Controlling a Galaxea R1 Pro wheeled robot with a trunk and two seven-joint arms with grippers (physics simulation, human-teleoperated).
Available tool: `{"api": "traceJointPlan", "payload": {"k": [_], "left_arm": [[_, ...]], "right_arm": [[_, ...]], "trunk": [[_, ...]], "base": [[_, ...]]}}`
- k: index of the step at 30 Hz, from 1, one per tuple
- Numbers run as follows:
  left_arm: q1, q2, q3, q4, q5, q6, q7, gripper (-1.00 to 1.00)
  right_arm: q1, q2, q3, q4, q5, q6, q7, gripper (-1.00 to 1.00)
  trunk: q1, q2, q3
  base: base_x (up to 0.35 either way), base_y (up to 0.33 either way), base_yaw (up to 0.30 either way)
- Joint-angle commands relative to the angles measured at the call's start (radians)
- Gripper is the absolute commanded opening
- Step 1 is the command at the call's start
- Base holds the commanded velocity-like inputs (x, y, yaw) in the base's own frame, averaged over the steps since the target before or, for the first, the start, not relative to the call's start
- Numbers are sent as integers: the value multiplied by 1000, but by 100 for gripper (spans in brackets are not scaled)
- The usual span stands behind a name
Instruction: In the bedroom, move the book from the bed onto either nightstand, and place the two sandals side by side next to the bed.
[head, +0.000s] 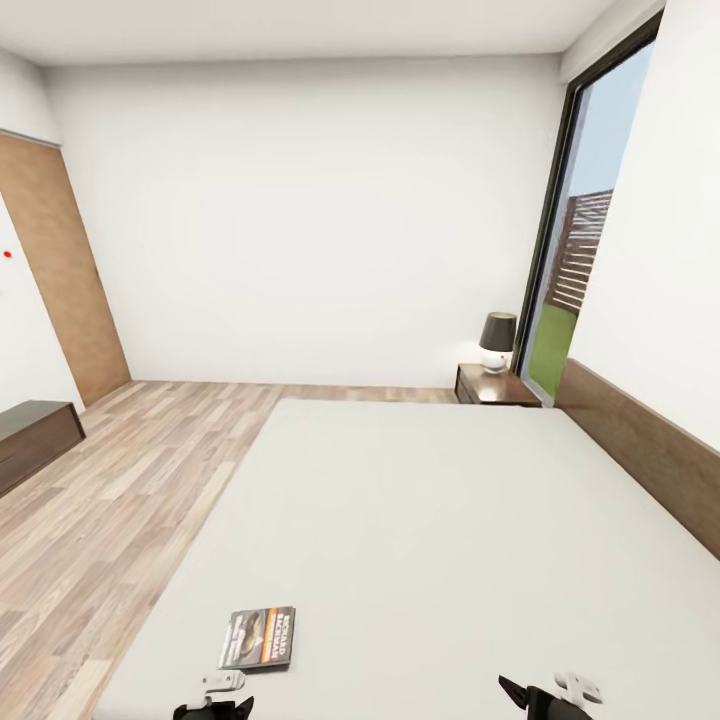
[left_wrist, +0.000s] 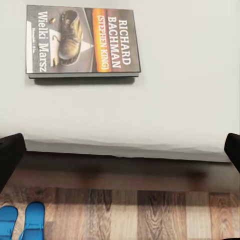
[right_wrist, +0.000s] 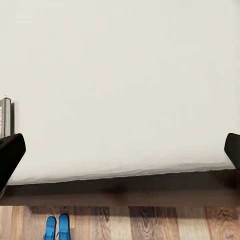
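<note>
The book (head: 258, 637), a thin dark paperback with an orange band, lies flat on the bed's pale mattress (head: 420, 520) near its front edge. In the left wrist view the book (left_wrist: 82, 41) sits just beyond my left gripper (left_wrist: 120, 155), which is open and holds nothing. My right gripper (right_wrist: 120, 152) is also open and hangs over the mattress edge, with the book's spine (right_wrist: 5, 117) off to one side. Two blue sandals (left_wrist: 21, 222) lie side by side on the plank floor close to the bed frame (left_wrist: 120, 167). A nightstand (head: 495, 386) stands beyond the bed's far corner.
A dark-shaded lamp (head: 497, 341) sits on the nightstand beside the tall window (head: 575, 270). A long low dark bench (head: 35, 437) stands at the left wall. The brown headboard (head: 650, 450) runs along the right wall. Wood floor (head: 130, 480) stretches left of the bed.
</note>
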Motion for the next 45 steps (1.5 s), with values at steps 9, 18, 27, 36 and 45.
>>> {"api": "traceJointPlan", "payload": {"k": [9, 18, 27, 36, 45], "left_arm": [[0, 0, -8, 2, 10, -3, -5, 100], [0, 0, -8, 1, 10, -2, -5, 100], [0, 0, -8, 1, 10, -2, -5, 100], [0, 0, -8, 2, 10, -2, -5, 100], [0, 0, -8, 1, 10, -2, -5, 100]], "right_arm": [[0, 0, -8, 2, 6, -3, 4, 100], [-1, 0, -8, 2, 6, -3, 9, 100], [-1, 0, -7, 2, 6, -3, 7, 100], [-1, 0, -8, 2, 6, -3, 8, 100], [-1, 0, -8, 2, 5, -2, 12, 100]], "trunk": [[1, -1, 0], [1, -1, 0], [1, -1, -3], [1, -1, -16], [1, -1, -23]], "base": [[58, -7, 0], [1, 0, 0], [0, 0, 0], [0, 0, 0], [0, 0, 0]]}}
